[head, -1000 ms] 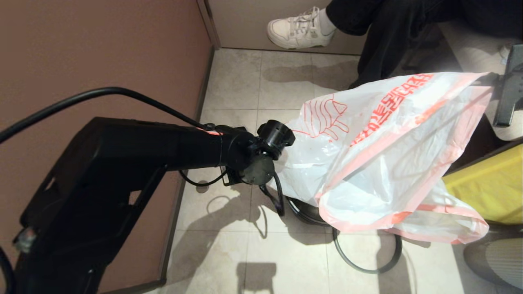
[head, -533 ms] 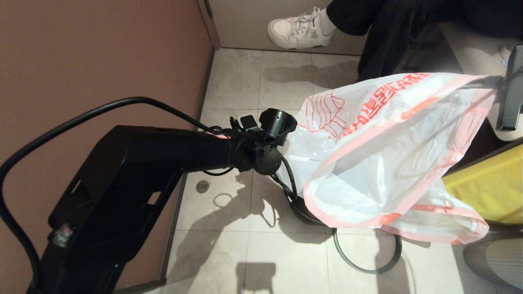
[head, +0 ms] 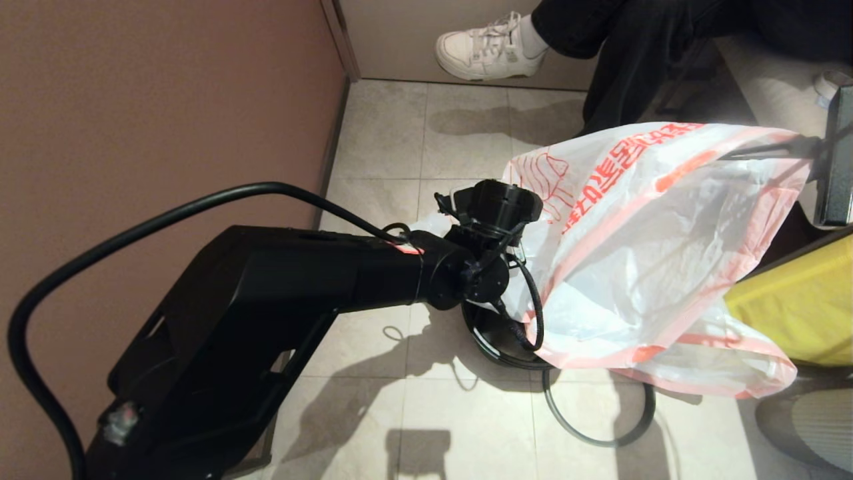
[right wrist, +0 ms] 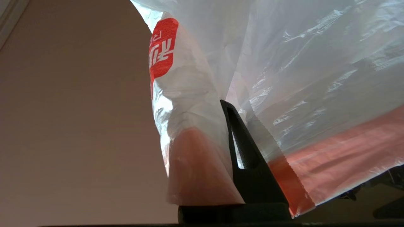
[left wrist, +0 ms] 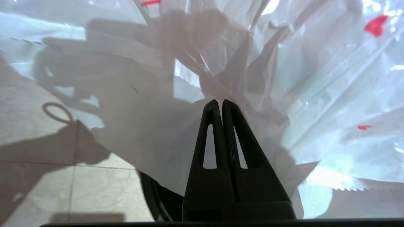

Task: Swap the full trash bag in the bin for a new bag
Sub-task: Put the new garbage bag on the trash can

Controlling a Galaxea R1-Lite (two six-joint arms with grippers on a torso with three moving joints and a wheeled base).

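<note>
New bag [head: 666,247] stretched between both tools, covering bin [head: 493,340], shoe [head: 486,50] beyond.

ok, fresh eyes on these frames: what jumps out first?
The new bag, white with red print, fills the right of the head view, stretched between both arms over the bin. The left tool is shut on its film; the right tool is shut on it by the pink hem. A white sneaker sits at top.
</note>
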